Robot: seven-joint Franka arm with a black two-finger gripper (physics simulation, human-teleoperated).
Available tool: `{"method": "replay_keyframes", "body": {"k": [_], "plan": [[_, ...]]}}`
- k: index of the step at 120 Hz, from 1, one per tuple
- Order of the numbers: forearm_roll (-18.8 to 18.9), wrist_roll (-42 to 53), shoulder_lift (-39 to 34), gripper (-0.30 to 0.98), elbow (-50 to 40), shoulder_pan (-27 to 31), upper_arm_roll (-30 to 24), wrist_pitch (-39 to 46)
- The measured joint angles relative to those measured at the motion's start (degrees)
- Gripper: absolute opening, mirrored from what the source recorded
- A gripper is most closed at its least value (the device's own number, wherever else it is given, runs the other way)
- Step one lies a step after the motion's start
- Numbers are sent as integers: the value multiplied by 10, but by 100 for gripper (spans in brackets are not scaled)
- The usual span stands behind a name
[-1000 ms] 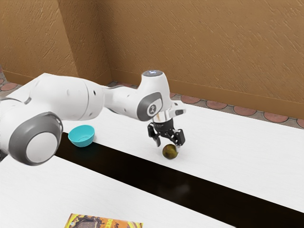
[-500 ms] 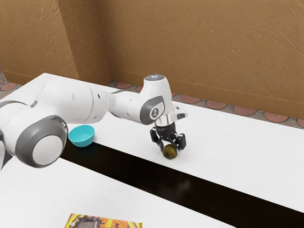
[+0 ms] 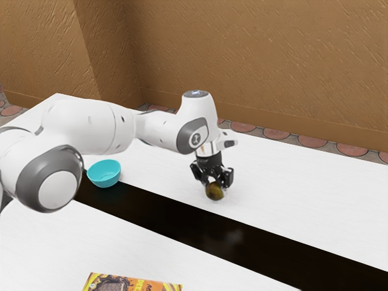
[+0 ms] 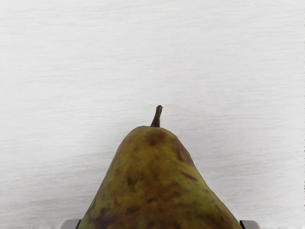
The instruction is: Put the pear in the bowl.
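Observation:
In the exterior view my black gripper points down with its fingers against two sides of the pear, shut on it. The wrist view has the brownish-green pear large at the lower edge, stem outward, pressed between the tips of my gripper. How far the pear is off the table is hard to tell; it looks slightly raised. A turquoise bowl stands upright towards the exterior view's left, apart from the gripper and nearer the arm's base.
The white table has a long dark strip running across it, between the pear and a colourful orange-yellow package at the exterior view's lower edge. A brown wall rises behind the table.
My gripper came down around the pear and closed on it. Since then, gripper and pear have shifted slightly up and towards the exterior view's left. The bowl has stayed where it was.

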Motion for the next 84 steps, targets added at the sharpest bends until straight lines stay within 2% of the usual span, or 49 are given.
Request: {"method": "replay_keyframes", "body": {"k": [20, 39, 53, 84], "plan": [[34, -3, -40, 26, -8, 14, 2, -24], [56, 14, -123, 22, -68, 54, 2, -39], [65, 39, -151, 18, -93, 88, 2, -45], [70, 106, -175, 25, -140, 174, 3, -52]]}}
